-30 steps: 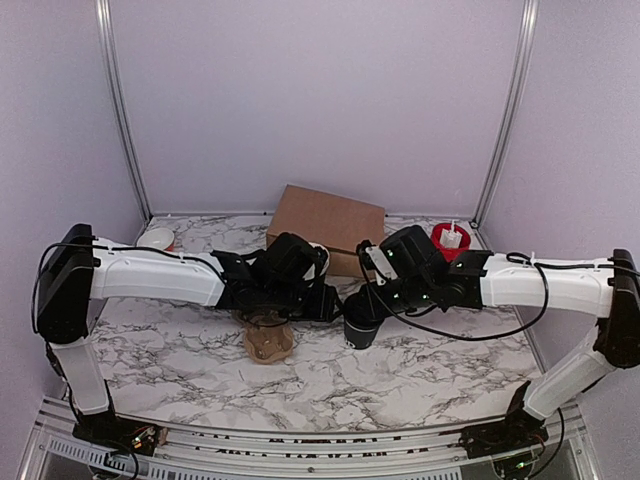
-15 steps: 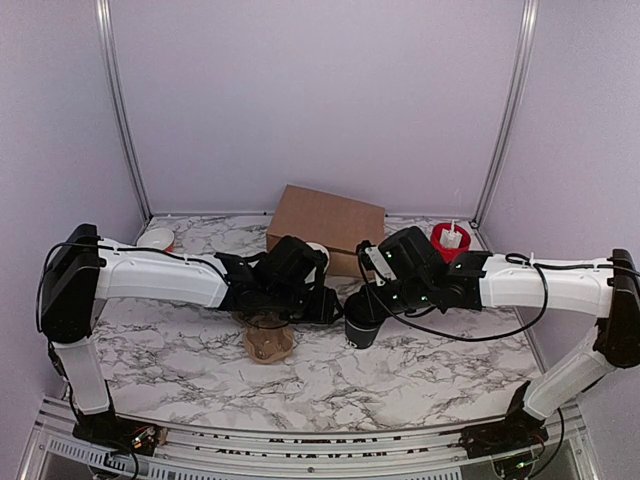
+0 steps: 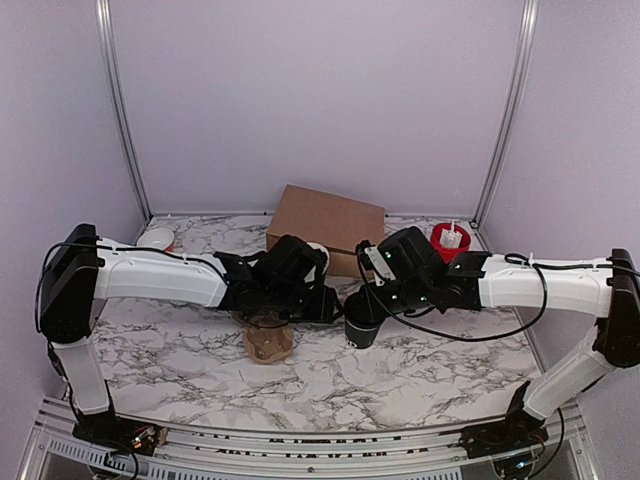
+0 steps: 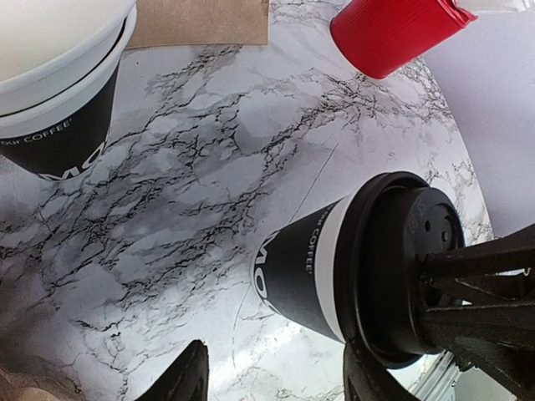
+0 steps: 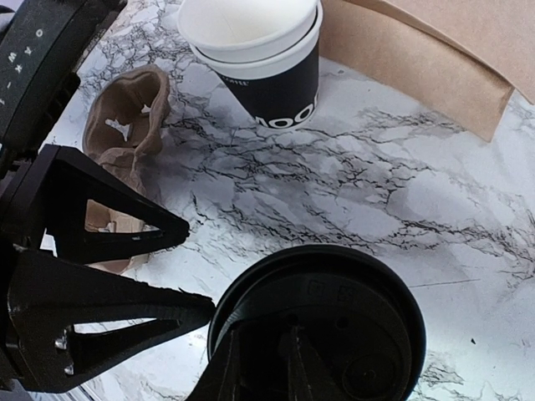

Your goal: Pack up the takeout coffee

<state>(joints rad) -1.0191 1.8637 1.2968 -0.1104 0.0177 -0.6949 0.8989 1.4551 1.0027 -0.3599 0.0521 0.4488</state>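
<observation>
The takeout coffee point(image 3: 361, 330) stands on the marble table between the two arms, a black cup with white lettering point(image 4: 297, 271) and a black lid point(image 5: 334, 322). My right gripper point(image 5: 276, 355) is above it, its fingers close together with their tips resting on the lid top. My left gripper point(image 4: 280, 363) is open and low beside the cup on its left. One fingertip point(image 5: 196, 307) is at the lid's rim. The gripper holds nothing. In the top view the left gripper point(image 3: 332, 305) and the right gripper point(image 3: 365, 303) almost meet over the cup.
A brown pulp cup carrier point(image 3: 268, 342) lies under the left arm. A stack of lidless white-rimmed black cups point(image 5: 263, 54) stands in front of a cardboard box point(image 3: 326, 222). A red cylinder point(image 3: 449, 241) is at the back right and a white bowl point(image 3: 157, 238) at the back left.
The left gripper has crept slightly lower beside the lidded cup. The right gripper has stayed on the lid and the cup has not moved.
</observation>
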